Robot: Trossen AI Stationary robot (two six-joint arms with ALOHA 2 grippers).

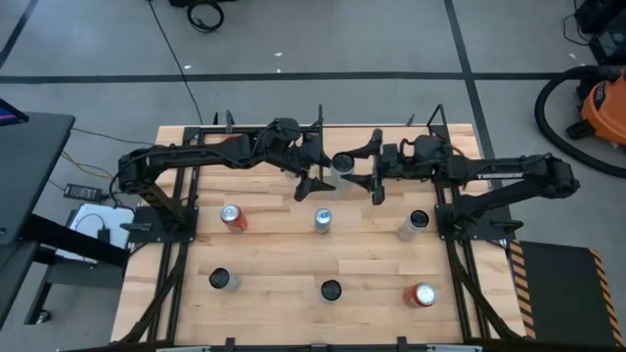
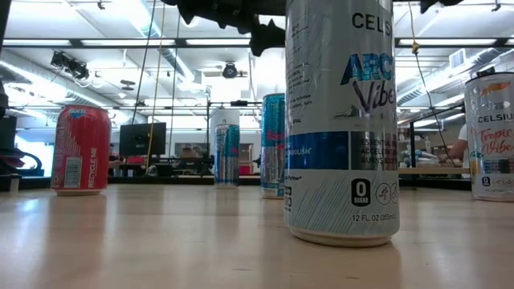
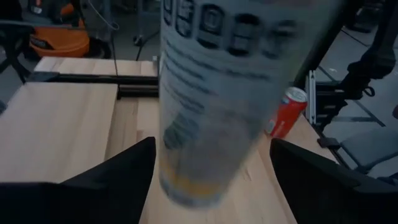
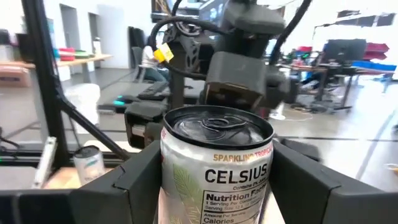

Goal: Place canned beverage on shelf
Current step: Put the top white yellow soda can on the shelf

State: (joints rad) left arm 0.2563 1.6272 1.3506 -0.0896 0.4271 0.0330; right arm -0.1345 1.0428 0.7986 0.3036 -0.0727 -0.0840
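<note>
A white Celsius can [image 4: 217,168] with a black top is up over the table's far middle [image 1: 342,161], between both grippers. My right gripper [image 4: 214,168] reaches in from the table's right [image 1: 364,168] and is shut on the can. My left gripper [image 3: 211,149] faces it from the table's left [image 1: 321,168]. It is open, with a finger on either side of the can and a small gap at each. The shelf [image 3: 56,124], a pale panel edged by black rods, lies beyond the can toward the table's far right. My right gripper pinches the can's upper wall [image 4: 171,180], just under the top rim, between its two fingers, one on each side. The fingers come in level from the table's right. The can stands upright in the hold; in the left wrist view its bottom end [image 3: 193,186] looks clear of the tabletop.
Several other cans stand on the table in two rows, among them a red one [image 1: 232,217], a blue-topped one [image 1: 323,220] and a red one at the near right [image 1: 423,295]. The black arm mounts [image 1: 161,220] [image 1: 469,220] stand at the table's sides.
</note>
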